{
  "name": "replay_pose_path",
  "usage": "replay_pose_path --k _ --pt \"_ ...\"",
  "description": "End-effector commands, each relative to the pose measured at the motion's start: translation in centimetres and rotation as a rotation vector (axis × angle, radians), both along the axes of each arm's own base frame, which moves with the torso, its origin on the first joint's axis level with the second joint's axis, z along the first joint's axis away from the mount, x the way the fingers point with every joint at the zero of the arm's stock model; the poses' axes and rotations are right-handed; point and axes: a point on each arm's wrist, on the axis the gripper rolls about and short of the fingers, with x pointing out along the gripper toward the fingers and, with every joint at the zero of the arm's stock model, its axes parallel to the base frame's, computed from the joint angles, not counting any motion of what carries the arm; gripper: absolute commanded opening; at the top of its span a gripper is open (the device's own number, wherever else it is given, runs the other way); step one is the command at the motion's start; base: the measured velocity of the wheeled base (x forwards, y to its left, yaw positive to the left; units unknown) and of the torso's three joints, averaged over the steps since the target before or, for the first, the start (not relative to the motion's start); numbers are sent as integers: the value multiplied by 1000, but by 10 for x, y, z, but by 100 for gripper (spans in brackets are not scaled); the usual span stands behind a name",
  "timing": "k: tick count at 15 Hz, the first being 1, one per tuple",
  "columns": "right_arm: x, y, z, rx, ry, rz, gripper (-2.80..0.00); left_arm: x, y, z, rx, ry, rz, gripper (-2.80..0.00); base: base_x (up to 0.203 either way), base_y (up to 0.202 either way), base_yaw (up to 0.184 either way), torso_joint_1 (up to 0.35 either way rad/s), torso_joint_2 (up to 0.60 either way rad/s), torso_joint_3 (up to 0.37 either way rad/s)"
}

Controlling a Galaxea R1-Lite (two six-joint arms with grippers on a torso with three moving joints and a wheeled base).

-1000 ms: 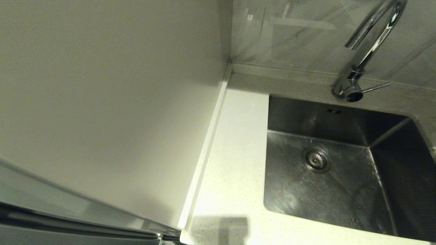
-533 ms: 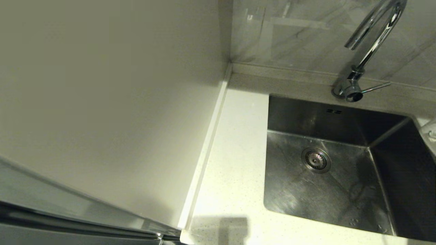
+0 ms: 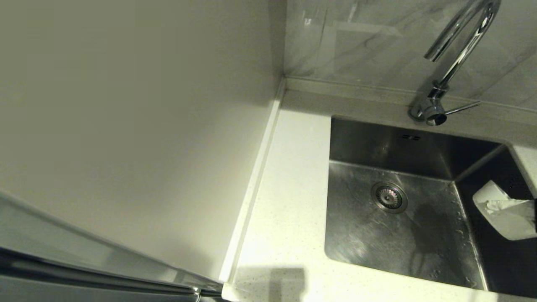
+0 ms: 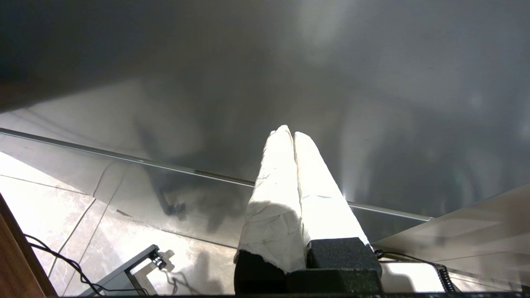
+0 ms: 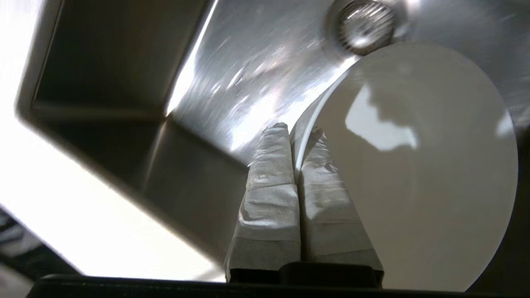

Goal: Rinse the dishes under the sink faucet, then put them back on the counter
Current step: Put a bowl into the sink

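My right gripper (image 5: 296, 128) is shut on the rim of a pale round bowl (image 5: 414, 165), one finger inside it and one outside. It holds the bowl tilted above the steel sink (image 5: 232, 70), close to the drain strainer (image 5: 364, 25). In the head view the white-wrapped right gripper (image 3: 488, 197) pokes in from the right edge over the sink (image 3: 419, 243); part of the bowl shows in that view. The chrome faucet (image 3: 457, 54) stands behind the sink, with no water showing. My left gripper (image 4: 290, 132) is parked low, shut on nothing. The other bowls are out of view.
The off-white counter (image 3: 289, 188) runs along the sink's left side beside a plain cream wall panel (image 3: 126, 105). The faucet's side lever (image 3: 463, 108) points right. The drain strainer (image 3: 389, 196) sits mid-basin. The left wrist view shows floor tiles and cables below.
My right gripper has come in from the right edge, over the sink's right side. Its shadow now falls on the basin floor near the drain.
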Motion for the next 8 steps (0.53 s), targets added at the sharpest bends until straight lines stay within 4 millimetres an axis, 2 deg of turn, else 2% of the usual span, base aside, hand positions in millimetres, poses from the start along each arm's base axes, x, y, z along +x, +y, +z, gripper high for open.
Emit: replay_pose_path --k 1,3,5,8 --pt "-2 22 -12 -10 51 62 -280 0 0 0 -1 -3 1 -280 0 0 0 0 0 0" --pt "3 34 -27 -47 98 86 -280 0 0 0 0 -4 1 -280 0 0 0 0 0 0" --pt "18 38 -41 -119 83 68 -280 0 0 0 -1 -3 1 -280 0 0 0 0 0 0" --pt "30 47 -63 -218 -37 52 -280 0 0 0 0 -3 -1 -280 0 0 0 0 0 0"
